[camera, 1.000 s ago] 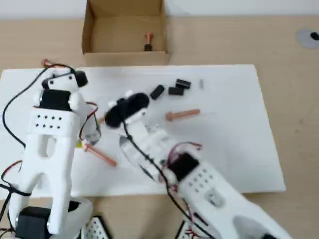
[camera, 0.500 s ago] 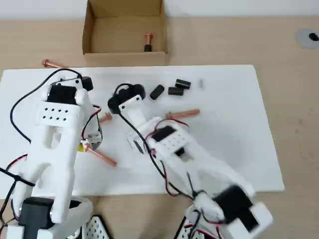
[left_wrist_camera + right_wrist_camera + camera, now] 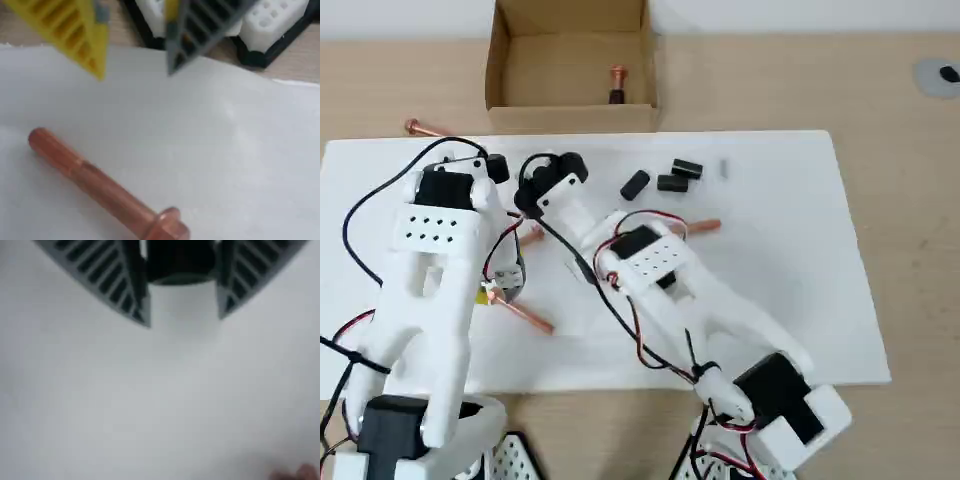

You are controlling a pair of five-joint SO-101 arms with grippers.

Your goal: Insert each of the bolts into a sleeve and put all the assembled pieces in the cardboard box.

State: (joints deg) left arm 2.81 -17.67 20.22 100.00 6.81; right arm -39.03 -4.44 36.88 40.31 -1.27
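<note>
My left gripper (image 3: 135, 65) hangs open, its yellow and grey fingers just above a copper bolt (image 3: 100, 187) that lies on the white sheet (image 3: 240, 150). In the high view this bolt (image 3: 522, 310) lies beside the left gripper (image 3: 503, 275). My right gripper (image 3: 183, 317) is shut on a black sleeve (image 3: 180, 260) held over the sheet; from above, the right gripper (image 3: 530, 200) sits close to the left arm. Three black sleeves (image 3: 672, 182) lie loose on the sheet. The cardboard box (image 3: 500, 70) holds one assembled piece (image 3: 617, 85).
Another bolt (image 3: 420, 128) lies on the bare table off the sheet's far left corner. A bolt (image 3: 702, 227) pokes out from behind the right arm, and a short stretch of a further bolt (image 3: 532, 236) shows between the two arms. The sheet's right end is open.
The right arm has swung left and toward the box, bringing its gripper close to the left arm. The left arm shifted slightly, then stayed put.
</note>
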